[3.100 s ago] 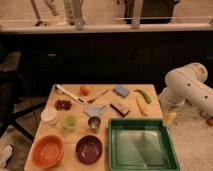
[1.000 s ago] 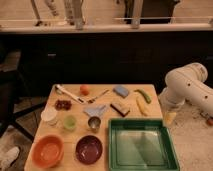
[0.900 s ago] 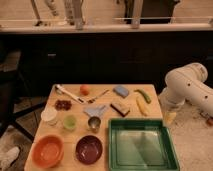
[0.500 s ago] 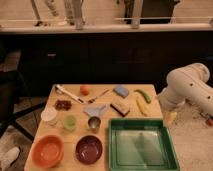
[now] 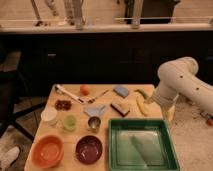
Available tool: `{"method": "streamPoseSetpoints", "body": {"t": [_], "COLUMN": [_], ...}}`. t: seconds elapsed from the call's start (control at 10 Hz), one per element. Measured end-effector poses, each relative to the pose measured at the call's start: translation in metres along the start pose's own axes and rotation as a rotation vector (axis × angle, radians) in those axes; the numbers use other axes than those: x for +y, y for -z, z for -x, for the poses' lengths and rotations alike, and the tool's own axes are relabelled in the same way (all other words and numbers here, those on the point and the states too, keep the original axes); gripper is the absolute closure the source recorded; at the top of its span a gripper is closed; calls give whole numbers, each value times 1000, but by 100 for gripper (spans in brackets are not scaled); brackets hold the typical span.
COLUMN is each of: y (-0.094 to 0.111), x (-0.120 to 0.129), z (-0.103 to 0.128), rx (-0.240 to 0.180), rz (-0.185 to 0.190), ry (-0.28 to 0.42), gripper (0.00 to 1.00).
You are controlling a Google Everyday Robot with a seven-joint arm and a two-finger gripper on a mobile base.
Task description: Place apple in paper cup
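The apple (image 5: 84,89) is a small orange-red fruit at the back left of the wooden table (image 5: 107,100). The paper cup (image 5: 49,115) is a short white cup standing upright near the table's left edge, in front of the apple and apart from it. My white arm (image 5: 177,82) bends in from the right. My gripper (image 5: 168,113) hangs off the table's right edge, far from both the apple and the cup. It holds nothing that I can see.
Dark red berries (image 5: 63,104), a pale green cup (image 5: 70,122), a metal cup (image 5: 94,123), an orange bowl (image 5: 47,151), a purple bowl (image 5: 89,149) and a green tray (image 5: 142,145) are on the table. So are a banana (image 5: 141,106), a blue sponge (image 5: 121,90) and utensils (image 5: 67,93).
My arm has shifted slightly at the table's right edge. The things on the table have not moved.
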Motion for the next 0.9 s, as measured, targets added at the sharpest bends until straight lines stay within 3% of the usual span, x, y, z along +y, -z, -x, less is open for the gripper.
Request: {"method": "streamPoseSetpoints", "body": {"t": [0.1, 0.3, 0.9], "y": [0, 1, -1], "x": [0, -1, -3], "z": [2, 4, 4], "rx": [3, 5, 12], "rz": [26, 51, 41], "ry": [78, 166, 207], "gripper": [20, 20, 20]}}
